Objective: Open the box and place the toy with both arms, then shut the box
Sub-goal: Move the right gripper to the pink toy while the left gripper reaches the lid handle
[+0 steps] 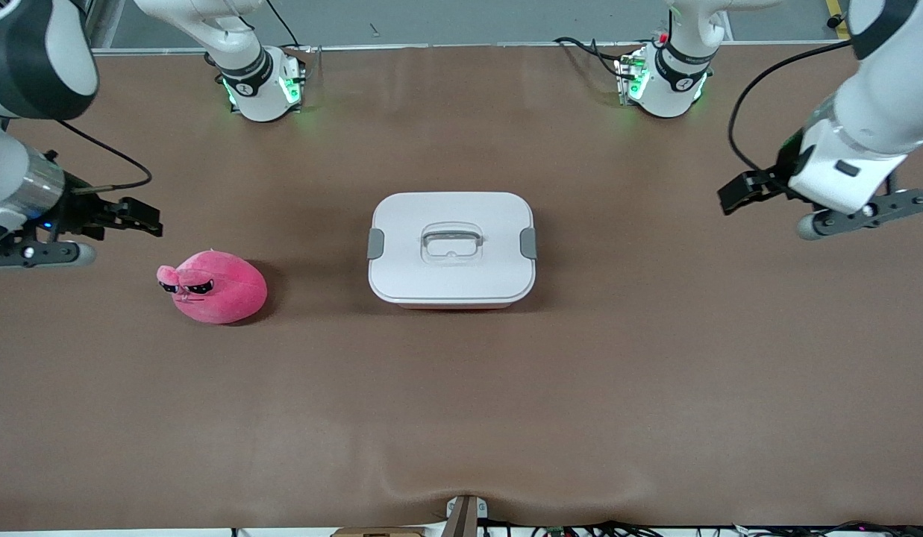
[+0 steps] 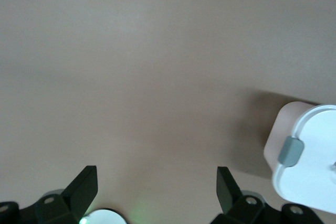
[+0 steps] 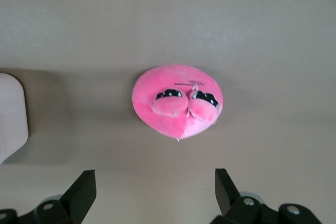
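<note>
The box [image 1: 452, 250] sits shut at the middle of the table, its white lid carrying a recessed clear handle [image 1: 451, 245] and a grey clip [image 1: 376, 244] at each end. The toy [image 1: 213, 287], a hot-pink plush with droopy black eyes, lies on the table toward the right arm's end. My right gripper [image 1: 144, 218] hangs open and empty over the table beside the toy [image 3: 176, 100]. My left gripper [image 1: 732, 195] hangs open and empty over the table at the left arm's end, well apart from the box [image 2: 307, 156].
Both arm bases [image 1: 263, 86] [image 1: 662, 82], lit green, stand at the table's edge farthest from the front camera. A brown mat [image 1: 461, 410] covers the table. A small bracket [image 1: 465, 514] sits at the edge nearest the front camera.
</note>
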`<action>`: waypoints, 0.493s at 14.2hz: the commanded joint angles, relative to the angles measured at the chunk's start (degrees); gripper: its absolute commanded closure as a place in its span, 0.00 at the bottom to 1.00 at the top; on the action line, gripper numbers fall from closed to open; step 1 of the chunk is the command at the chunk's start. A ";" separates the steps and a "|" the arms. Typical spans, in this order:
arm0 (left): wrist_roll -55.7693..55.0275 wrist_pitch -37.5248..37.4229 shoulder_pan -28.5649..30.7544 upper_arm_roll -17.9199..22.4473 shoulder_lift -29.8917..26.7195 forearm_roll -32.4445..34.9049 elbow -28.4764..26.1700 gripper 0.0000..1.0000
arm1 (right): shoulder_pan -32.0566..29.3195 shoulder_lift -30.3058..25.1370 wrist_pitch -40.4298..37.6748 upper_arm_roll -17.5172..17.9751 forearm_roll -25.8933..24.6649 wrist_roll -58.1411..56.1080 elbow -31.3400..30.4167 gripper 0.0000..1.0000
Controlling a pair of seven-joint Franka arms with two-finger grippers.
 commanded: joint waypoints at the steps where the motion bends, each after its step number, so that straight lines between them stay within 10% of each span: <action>1: -8.48 0.11 -3.86 -0.14 1.07 -0.05 0.83 0.00 | 0.71 -1.01 6.31 -0.28 -1.06 -0.39 -6.05 0.00; 7: -23.34 0.63 -9.04 -0.84 1.69 -0.31 0.83 0.00 | 0.80 1.71 16.52 -0.28 -2.54 -0.39 -10.46 0.00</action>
